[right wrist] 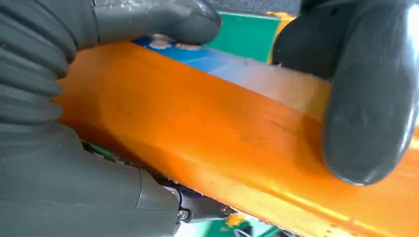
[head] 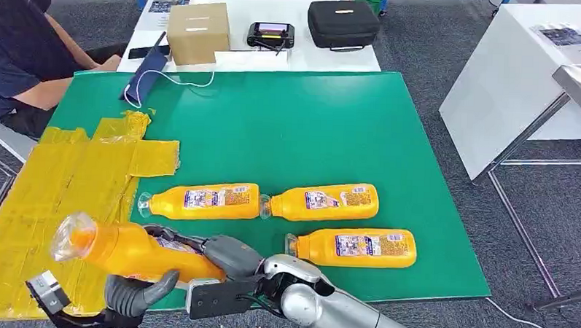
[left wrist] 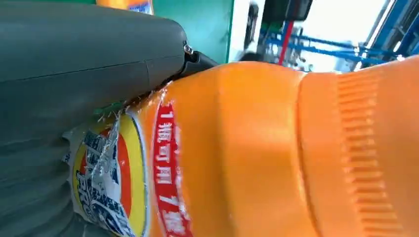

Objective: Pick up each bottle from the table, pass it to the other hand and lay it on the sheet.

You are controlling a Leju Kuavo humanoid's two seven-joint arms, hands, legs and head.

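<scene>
My right hand (head: 222, 260) grasps the bottle (head: 135, 251) at its base end; my left hand (head: 133, 293) sits under its middle, thumb against it, but I cannot tell if that grip has closed. The bottle hangs tilted, cap end up, over the near edge of the yellow sheet (head: 60, 192). I think the pass is underway: I should release the right only once the left holds firmly. The sheet has free room beyond; three more bottles (head: 206, 200) lie on the green mat (head: 311, 128), well apart from the seated person (head: 21, 52).
</scene>
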